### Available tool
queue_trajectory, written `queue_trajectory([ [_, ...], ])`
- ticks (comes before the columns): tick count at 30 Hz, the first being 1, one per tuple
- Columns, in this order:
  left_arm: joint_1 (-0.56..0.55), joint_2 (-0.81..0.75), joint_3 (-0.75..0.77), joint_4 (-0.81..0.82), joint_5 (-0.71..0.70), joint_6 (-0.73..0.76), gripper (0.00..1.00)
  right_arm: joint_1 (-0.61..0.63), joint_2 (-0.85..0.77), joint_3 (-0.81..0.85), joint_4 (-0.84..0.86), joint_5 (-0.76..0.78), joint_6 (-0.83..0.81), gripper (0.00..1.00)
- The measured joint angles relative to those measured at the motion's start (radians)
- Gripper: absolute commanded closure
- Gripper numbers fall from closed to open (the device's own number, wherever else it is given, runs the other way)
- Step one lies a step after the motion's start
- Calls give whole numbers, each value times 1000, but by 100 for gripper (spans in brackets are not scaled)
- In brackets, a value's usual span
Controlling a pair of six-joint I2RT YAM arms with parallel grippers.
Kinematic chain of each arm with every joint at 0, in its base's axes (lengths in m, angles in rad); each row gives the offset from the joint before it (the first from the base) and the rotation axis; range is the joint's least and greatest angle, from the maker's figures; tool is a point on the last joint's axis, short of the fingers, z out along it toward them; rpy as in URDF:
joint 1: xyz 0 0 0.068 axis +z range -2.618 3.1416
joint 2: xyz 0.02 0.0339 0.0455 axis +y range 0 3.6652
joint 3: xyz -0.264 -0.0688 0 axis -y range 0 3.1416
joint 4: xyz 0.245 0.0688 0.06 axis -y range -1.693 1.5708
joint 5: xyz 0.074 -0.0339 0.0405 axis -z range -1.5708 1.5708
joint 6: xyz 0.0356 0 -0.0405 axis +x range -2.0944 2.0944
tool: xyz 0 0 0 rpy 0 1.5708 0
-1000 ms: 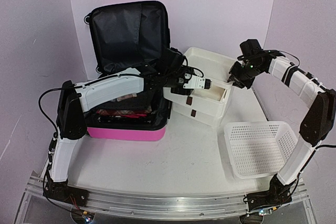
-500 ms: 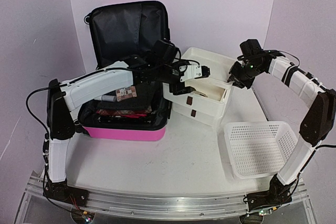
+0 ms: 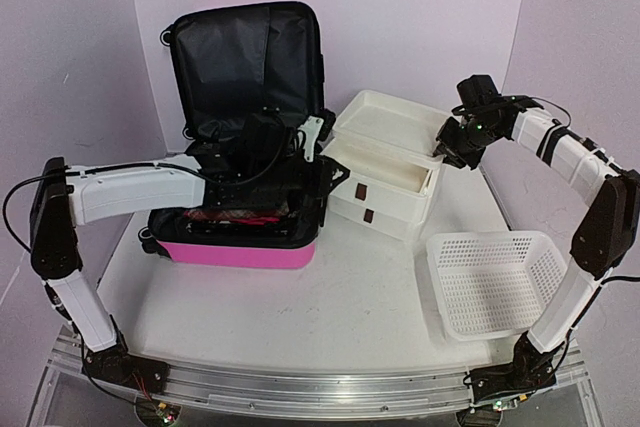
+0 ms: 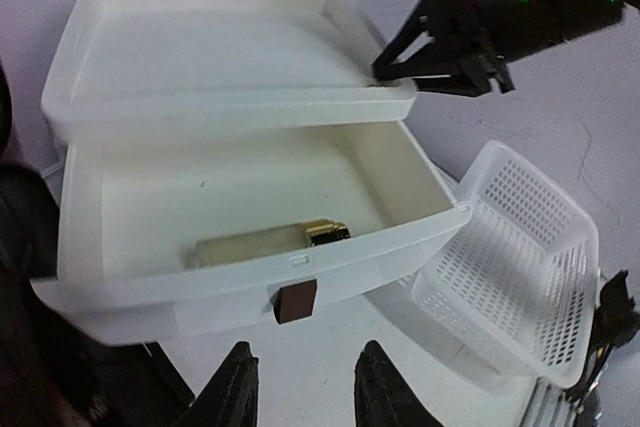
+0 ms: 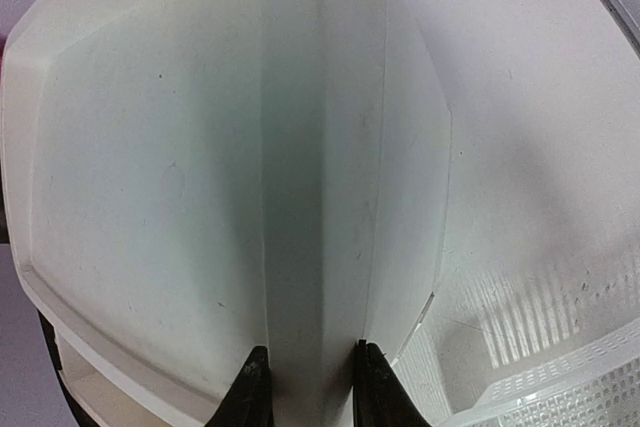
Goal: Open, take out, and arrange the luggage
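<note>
1. The suitcase (image 3: 240, 252) stands open at the left rear of the counter (image 3: 350, 317). Its lid is upright with the black lining showing and its pink base lies flat, so the opening step looks done.
2. Dark and red contents (image 3: 235, 217) lie in the base. A pale tube (image 4: 265, 244) with a gold cap rests in the pulled-out drawer (image 4: 240, 297) of the drawer stack (image 3: 385, 202), just right of the suitcase. The basket (image 3: 487, 238) at the right front shows nothing inside. Unpacking appears barely begun, with most of the taking out and arranging left.
3. The left hand (image 4: 306, 347) hangs at the left front of the drawer, its fingers apart with nothing between them. Its camera looks across at the drawer.
4. The right hand (image 3: 443, 150) is clamped on the right rim of the stack's top tray (image 4: 200, 47), seemingly to steady the stack.
5. A second ago the left arm stretched across the counter with its hand over the open drawer. It has since swung back to the left front of the drawer, apparently to push it shut. The right arm, stack, basket and suitcase sit as they did.
</note>
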Motion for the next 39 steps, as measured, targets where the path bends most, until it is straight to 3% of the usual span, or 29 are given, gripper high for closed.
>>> queue_trajectory([
  [5,11,56,-78,139,-60,-280,79,0,-2,-6,7,3,3,100],
  [10,35,138,-68,266,-74,-440,82,0,-8,-16,17,3,4,100],
  [17,43,261,24,320,-38,-525,82,0,-10,-23,32,6,27,100],
  [28,62,508,319,369,18,-545,80,0,-13,-30,40,1,27,100],
  [31,66,568,392,373,34,-539,72,0,-13,-30,40,0,28,100],
  [34,71,593,425,373,63,-488,55,0,-14,-30,42,1,35,100],
  [37,77,591,423,374,110,-401,38,0,-14,-30,41,1,42,100],
  [39,79,558,363,384,150,-315,32,0,-15,-30,40,0,43,100],
])
